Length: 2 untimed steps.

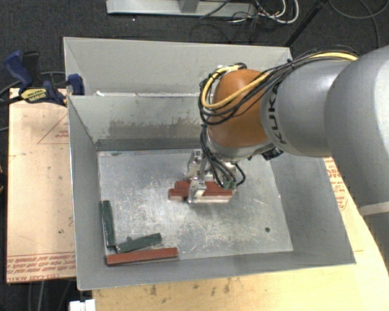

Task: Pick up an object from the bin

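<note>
A reddish-brown flat block (179, 192) lies near the middle of the grey metal bin (84, 173), a little toward the back wall. The gripper (198, 192) is low over it, its metal tip covering the block's middle part; I cannot tell whether it is open or closed. Above it sits the wrist's orange cover (236, 109). Well apart, in the front left corner, lie a dark green bar (107, 222), a shorter green bar (140, 242) and a long reddish-brown bar (142, 256), close together
</note>
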Available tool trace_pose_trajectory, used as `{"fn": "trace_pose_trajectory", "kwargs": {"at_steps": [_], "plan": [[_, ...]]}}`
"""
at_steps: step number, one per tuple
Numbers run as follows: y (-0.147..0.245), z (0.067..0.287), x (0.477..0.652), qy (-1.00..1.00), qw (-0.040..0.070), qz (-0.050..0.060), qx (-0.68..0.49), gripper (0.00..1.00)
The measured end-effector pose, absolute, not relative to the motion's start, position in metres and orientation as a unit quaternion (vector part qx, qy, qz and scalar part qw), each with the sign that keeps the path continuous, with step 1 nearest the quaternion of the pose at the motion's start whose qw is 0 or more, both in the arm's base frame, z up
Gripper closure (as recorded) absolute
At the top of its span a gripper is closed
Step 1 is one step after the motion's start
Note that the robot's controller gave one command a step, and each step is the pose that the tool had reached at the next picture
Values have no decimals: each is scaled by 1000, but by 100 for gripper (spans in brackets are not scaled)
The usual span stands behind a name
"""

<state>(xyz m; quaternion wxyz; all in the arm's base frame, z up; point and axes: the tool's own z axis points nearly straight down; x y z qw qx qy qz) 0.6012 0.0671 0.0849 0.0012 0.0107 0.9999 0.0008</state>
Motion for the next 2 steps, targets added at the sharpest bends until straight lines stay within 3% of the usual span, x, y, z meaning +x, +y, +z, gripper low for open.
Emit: {"fn": "trace_pose_trajectory", "kwargs": {"at_steps": [1,2], "plan": [[62,116,602,1000,-1,1,19,100],[72,280,607,999,2,1,39,100]]}}
